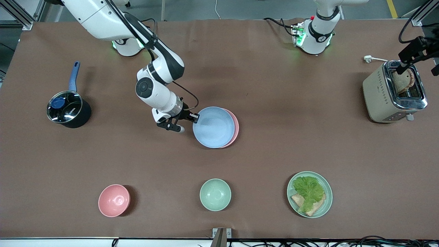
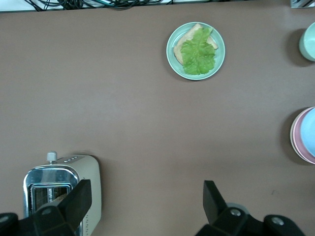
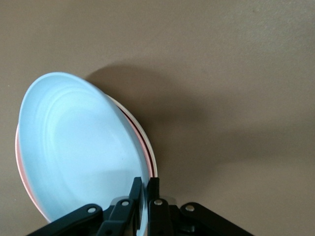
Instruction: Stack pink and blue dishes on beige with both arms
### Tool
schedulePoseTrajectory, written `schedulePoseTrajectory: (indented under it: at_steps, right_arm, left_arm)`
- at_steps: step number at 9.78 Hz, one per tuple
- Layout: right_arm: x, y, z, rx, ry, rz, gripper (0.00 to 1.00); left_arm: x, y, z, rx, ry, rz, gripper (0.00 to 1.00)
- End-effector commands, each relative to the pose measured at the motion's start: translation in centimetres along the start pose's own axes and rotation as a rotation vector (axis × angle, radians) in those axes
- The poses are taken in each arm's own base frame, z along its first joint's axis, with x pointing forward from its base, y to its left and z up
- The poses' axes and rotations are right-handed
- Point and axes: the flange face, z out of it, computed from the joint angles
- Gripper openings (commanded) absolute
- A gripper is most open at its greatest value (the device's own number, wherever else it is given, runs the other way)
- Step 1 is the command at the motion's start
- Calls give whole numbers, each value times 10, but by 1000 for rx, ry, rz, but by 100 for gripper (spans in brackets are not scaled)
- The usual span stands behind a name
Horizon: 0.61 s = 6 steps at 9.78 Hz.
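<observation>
The light blue plate [image 1: 213,127] lies tilted on the pale pink plate [image 1: 235,127] at the table's middle, offset toward the right arm's end. My right gripper [image 1: 196,117] is shut on the blue plate's rim [image 3: 74,147]. In the right wrist view the pink rim [image 3: 18,157] shows under it, and a pale cream edge [image 3: 151,160] below that may be the beige plate, which is hidden in the front view. My left gripper [image 1: 411,55] waits open over the toaster, holding nothing [image 2: 147,201].
A toaster [image 1: 392,92] with bread stands at the left arm's end. A lidded black pot [image 1: 68,109] sits at the right arm's end. Nearer the front camera are a pink bowl [image 1: 114,200], a mint-green bowl [image 1: 215,194] and a green plate with lettuce [image 1: 327,195].
</observation>
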Motion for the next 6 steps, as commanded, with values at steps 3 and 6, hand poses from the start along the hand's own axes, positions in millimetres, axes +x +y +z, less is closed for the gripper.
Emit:
schedulePoseTrajectory:
  at_steps: [3,6]
  right_arm:
    - [18,5,-62,-54,50,-16,100]
    - [55,57,-206,-294,128,17,100]
  left_arm:
    - [16,6,12,10,-112,-5,100]
    - [13,5,16,10,-121,-17,100]
